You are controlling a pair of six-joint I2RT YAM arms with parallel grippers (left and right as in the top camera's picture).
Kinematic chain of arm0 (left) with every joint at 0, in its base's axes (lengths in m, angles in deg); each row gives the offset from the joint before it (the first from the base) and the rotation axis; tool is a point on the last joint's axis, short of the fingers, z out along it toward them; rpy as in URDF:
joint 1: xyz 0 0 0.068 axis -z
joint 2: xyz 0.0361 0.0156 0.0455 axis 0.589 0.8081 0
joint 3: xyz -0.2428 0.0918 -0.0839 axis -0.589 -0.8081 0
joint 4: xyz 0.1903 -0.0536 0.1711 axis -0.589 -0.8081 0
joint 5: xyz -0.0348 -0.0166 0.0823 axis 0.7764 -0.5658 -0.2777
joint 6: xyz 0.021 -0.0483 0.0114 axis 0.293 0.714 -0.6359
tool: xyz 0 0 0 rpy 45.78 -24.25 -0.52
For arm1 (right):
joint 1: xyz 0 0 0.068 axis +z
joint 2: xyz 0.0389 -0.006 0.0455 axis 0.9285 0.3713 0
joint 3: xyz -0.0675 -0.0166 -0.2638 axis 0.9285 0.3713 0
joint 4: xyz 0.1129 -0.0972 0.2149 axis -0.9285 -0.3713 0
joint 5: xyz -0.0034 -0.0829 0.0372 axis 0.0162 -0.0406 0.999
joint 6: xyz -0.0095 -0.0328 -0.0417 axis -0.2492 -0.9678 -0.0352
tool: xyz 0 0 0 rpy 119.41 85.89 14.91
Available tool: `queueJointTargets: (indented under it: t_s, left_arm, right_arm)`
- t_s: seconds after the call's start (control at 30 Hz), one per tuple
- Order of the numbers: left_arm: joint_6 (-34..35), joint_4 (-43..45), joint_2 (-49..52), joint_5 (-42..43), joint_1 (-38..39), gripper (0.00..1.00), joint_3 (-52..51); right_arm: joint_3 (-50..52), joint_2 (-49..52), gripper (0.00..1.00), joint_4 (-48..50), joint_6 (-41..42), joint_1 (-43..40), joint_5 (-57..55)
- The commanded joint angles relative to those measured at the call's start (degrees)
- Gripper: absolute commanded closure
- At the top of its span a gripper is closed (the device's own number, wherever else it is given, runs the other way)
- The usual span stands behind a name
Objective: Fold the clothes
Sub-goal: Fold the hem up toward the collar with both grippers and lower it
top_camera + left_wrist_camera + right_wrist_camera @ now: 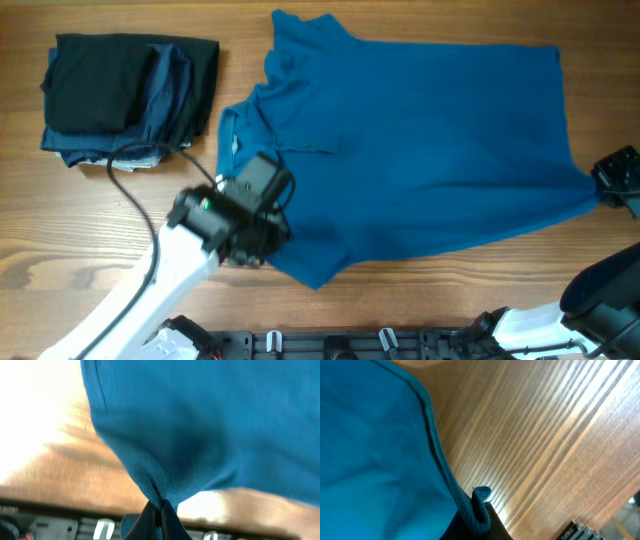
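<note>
the blue shirt (pixel 420 150) is laid flat beside the pile of dark clothes (pixel 130 95), its sleeve edge nearest the pile clamped in the left gripper (pixel 159 515) and its hem corner farthest from it clamped in the right gripper (pixel 606 186), presumably so that side can be folded over.

Blurry wrist views, blown-out glare on table (pixel 60 460)

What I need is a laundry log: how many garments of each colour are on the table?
Bright blue polo shirt: 1
Black folded garment: 1
Dark navy folded garment: 1 seen; the pile's layers are hard to separate
Total: 3 seen
</note>
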Motion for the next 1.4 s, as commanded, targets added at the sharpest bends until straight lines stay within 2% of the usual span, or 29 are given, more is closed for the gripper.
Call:
queueJointTargets:
  t_s: [0.0,0.2,0.37,0.53,0.73,0.97,1.23,1.37]
  left_arm:
    - [-8.9,1.7,5.9,-2.3,-6.7,0.96,5.6]
    - [-17.1,4.7,11.0,-2.3,-16.1,0.96,17.1]
    - [-18.4,11.5,12.7,-2.3,-16.5,0.96,17.7]
    - [-21.3,20.3,17.3,-2.3,-16.6,0.96,17.7]
    - [-23.6,26.9,22.9,-2.3,-16.6,0.96,17.7]
    - [-23.6,28.0,26.2,-2.3,-16.6,0.96,17.7]
    - [-23.6,27.7,29.0,-2.4,-16.6,0.96,17.7]
    - [-24.7,29.2,29.1,-4.1,-16.6,0.95,17.7]
  right_arm:
    - [-1.7,-1.3,0.96,1.2,-0.1,0.4,-2.9]
    - [-1.7,1.0,0.96,3.2,0.1,0.4,-0.3]
    - [-1.7,3.6,0.96,6.1,0.2,2.0,1.0]
    - [-1.7,8.0,0.96,13.5,0.3,5.7,1.0]
    - [-1.7,12.3,0.96,21.8,0.1,9.8,1.0]
    - [-1.7,16.3,0.96,27.6,0.2,13.3,0.7]
    - [-0.9,19.9,0.95,30.3,0.1,13.5,0.2]
    - [-0.9,20.7,0.91,34.4,-1.3,13.5,0.1]
